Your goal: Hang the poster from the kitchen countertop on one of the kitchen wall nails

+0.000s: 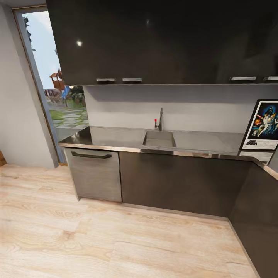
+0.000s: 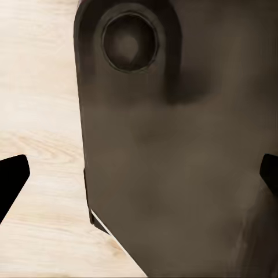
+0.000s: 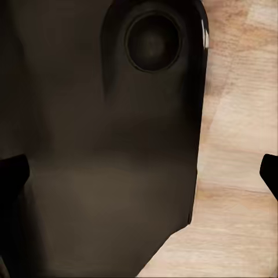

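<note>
From the head camera, the kitchen countertop (image 1: 200, 141) runs across the middle of the picture and turns a corner toward the right edge. A rectangular sink (image 1: 159, 139) is set into it, with a tap (image 1: 160, 119) standing at its back and a small red knob just beside the tap. The poster (image 1: 263, 125) stands on the worktop at the far right, leaning back against the pale wall, its right side cut off by the picture's edge. Its dark blue art with figures sits inside a white border and a thin black frame. Dark upper cupboards (image 1: 154, 38) hang over the counter, and dark cupboard fronts (image 1: 181, 181) close the space beneath it. A lighter grey door with a dark handle (image 1: 94, 173) sits below the counter's left end. To the left, a tall window or glass door (image 1: 54, 85) looks out on a garden. Pale wooden floor (image 1: 96, 235) covers the foreground.

The left wrist camera looks down at that same wooden floor (image 2: 40, 116) and at a large dark rounded part of the robot (image 2: 174, 145) with a circular recess near one end. The left gripper (image 2: 142, 176) has its two black fingertips (image 2: 11, 176) far apart at opposite edges of the picture, spread wide with nothing between them.

The right wrist camera gives a mirrored sight: a dark rounded body (image 3: 110, 145) with a round recess, and floor (image 3: 237, 145) beside it. The right gripper (image 3: 142, 171) is likewise spread, one fingertip (image 3: 269, 171) clear against the floor and the other dim against the dark body.
</note>
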